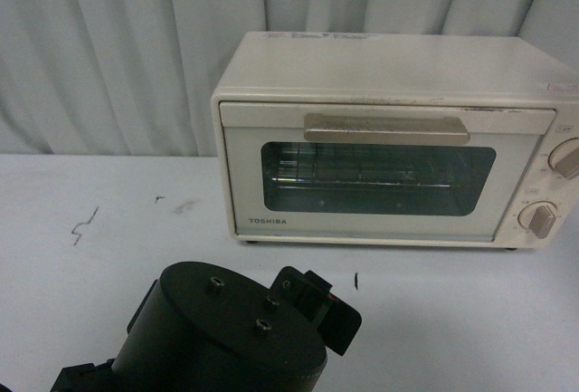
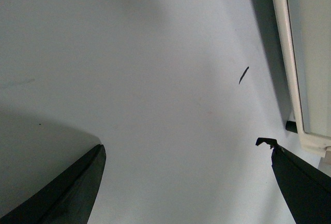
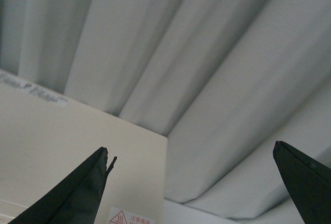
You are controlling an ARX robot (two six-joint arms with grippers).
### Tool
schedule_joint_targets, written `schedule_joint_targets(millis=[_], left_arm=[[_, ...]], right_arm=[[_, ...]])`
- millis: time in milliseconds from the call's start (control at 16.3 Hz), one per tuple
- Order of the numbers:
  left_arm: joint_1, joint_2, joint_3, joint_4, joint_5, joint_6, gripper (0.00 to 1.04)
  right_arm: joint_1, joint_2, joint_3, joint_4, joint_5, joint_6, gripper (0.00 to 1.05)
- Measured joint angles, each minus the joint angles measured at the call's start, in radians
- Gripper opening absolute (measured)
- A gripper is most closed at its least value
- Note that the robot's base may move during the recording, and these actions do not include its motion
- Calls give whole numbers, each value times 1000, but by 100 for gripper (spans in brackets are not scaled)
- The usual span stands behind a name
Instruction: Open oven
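One oven (image 1: 389, 75), cream-white and boxy, is seen standing on the white surface (image 1: 90, 274), set toward the back and the right, close to the pleated grey curtain (image 1: 109, 48). Its right edge is cut off by the frame. Its single door (image 1: 244, 184) is shut, and one beige bar handle (image 1: 387, 129) is fixed across the top of it. One wire rack (image 1: 362, 175) can be made out through the dark glass window (image 1: 380, 195), and the lettering TOSHIBA (image 1: 261, 222) is printed at the door's lower left corner. Two round knobs (image 1: 567, 157) are mounted one above the other on the right of the front.

Three small groups of dark marks are found on the surface: a squiggle (image 1: 83, 226) at the left, faint specks (image 1: 158, 198) near the oven's left side, and a short stroke (image 1: 355, 279) in front of the door.

One black arm, the left arm (image 1: 235, 338), is seen low in the front view, apart from the oven. The left hand (image 2: 182, 145) is spread wide with nothing held, above the surface beside the oven's lower front edge. The right hand (image 3: 190, 149) is likewise spread and empty, with the oven's top and the curtain seen beyond it. One red-printed warning sticker (image 3: 129, 217) is stuck on that top.
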Motion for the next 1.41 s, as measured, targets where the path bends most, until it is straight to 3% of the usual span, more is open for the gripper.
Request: schedule_joint_targets(millis=[123, 554, 800, 984, 1415], left_arm=[[0, 0, 0, 0, 0, 0, 98], [0, 0, 0, 0, 0, 0, 98], [0, 0, 0, 0, 0, 0, 98], [0, 0, 0, 0, 0, 0, 98], [0, 0, 0, 0, 0, 0, 98]], right_arm=[[40, 98, 52, -19, -28, -182, 98], [111, 219, 62, -83, -161, -712, 34], [125, 261, 62, -194, -255, -903, 2], [130, 300, 62, -281, -288, -974, 2], [131, 407, 134, -285, -308, -1028, 2]])
